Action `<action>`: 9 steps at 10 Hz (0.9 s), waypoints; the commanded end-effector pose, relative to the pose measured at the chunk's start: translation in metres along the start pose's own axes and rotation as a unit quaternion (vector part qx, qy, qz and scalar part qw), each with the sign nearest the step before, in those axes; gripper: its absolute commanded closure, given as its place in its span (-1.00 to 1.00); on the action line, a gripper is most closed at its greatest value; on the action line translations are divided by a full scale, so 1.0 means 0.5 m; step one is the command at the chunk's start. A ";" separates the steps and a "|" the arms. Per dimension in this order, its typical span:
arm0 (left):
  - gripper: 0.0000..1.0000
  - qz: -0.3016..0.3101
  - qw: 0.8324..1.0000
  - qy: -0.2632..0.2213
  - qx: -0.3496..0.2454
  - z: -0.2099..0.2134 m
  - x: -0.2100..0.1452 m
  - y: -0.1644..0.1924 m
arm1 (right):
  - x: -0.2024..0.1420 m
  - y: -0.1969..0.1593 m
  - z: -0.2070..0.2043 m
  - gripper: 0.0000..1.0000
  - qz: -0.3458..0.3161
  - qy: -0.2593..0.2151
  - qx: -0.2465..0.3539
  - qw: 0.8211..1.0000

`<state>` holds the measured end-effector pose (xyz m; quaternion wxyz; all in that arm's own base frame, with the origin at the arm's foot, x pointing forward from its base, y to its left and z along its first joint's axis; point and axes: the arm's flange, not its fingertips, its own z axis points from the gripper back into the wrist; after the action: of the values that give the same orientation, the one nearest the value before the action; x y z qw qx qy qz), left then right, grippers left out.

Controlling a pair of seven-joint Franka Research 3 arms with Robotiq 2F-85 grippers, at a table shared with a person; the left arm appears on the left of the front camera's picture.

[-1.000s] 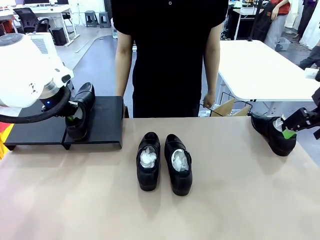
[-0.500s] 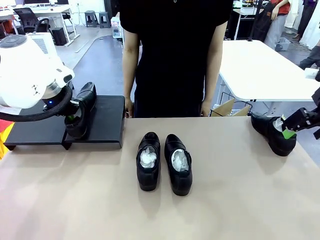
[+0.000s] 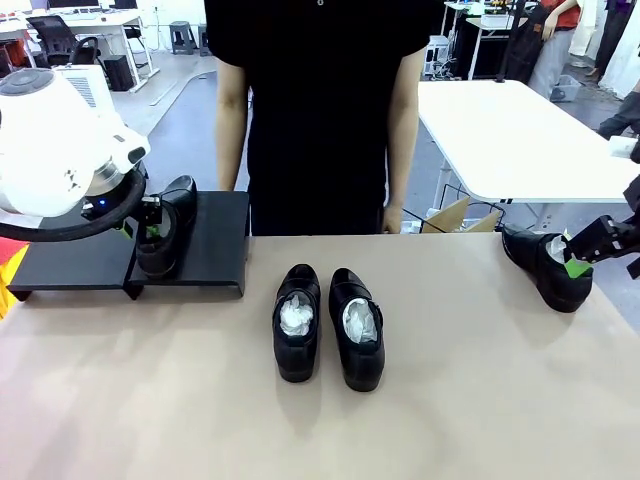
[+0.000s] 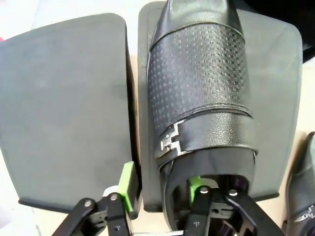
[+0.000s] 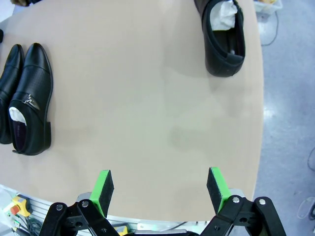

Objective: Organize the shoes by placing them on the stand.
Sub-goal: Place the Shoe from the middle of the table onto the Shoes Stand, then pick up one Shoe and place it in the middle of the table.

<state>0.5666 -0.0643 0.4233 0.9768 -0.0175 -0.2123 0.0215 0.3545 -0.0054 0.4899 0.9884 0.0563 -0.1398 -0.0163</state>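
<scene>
1. Black leather first shoe (image 3: 160,240) sits on the stand (image 3: 215,255), on its right-hand panel just beside the seam, toe toward the far side
2. left gripper (image 4: 161,186): jaws apart, one pad outside the shoe's side wall, the other inside the heel opening. The wall lies between them but I see no clamp on it, so I read it as let go
3. Step in hand, my read: tail end of placing shoe one, the release
4. Next move calls for a straight lift of the left gripper so the inner finger clears the opening without dragging the shoe off the panel, then on to the next shoe
5. right gripper (image 5: 160,189): jaws wide apart, nothing between them, hovering over the desk (image 3: 450,420) short of the far-right shoe (image 3: 545,262), which lies near the desk's right edge with white paper in it
6. Count: four shoes, one on the stand and three on the desk. mid-left shoe (image 3: 297,335) and mid-right shoe (image 3: 357,328) lie side by side mid-desk; touching or not, I cannot tell
7. One stand, two panels; two grippers; one person (image 3: 320,110) at the far side, arms down
</scene>
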 end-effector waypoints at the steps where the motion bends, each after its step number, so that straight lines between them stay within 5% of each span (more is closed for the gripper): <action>1: -1.00 0.011 1.000 -0.022 0.014 0.029 -0.004 0.008 | 0.002 0.000 0.000 -1.00 -0.002 -0.003 0.001 1.000; 6: -1.00 0.032 0.999 -0.031 0.006 0.117 -0.039 0.043 | 0.002 0.000 0.000 -1.00 -0.002 -0.003 0.001 1.000; 9: -1.00 0.016 0.999 -0.033 0.002 0.092 -0.008 0.029 | 0.002 0.000 0.000 -1.00 -0.002 -0.003 0.001 1.000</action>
<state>0.5380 -0.0475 0.4622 0.9694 -0.0174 -0.2418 0.0386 0.3546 -0.0054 0.4897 0.9885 0.0563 -0.1396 -0.0163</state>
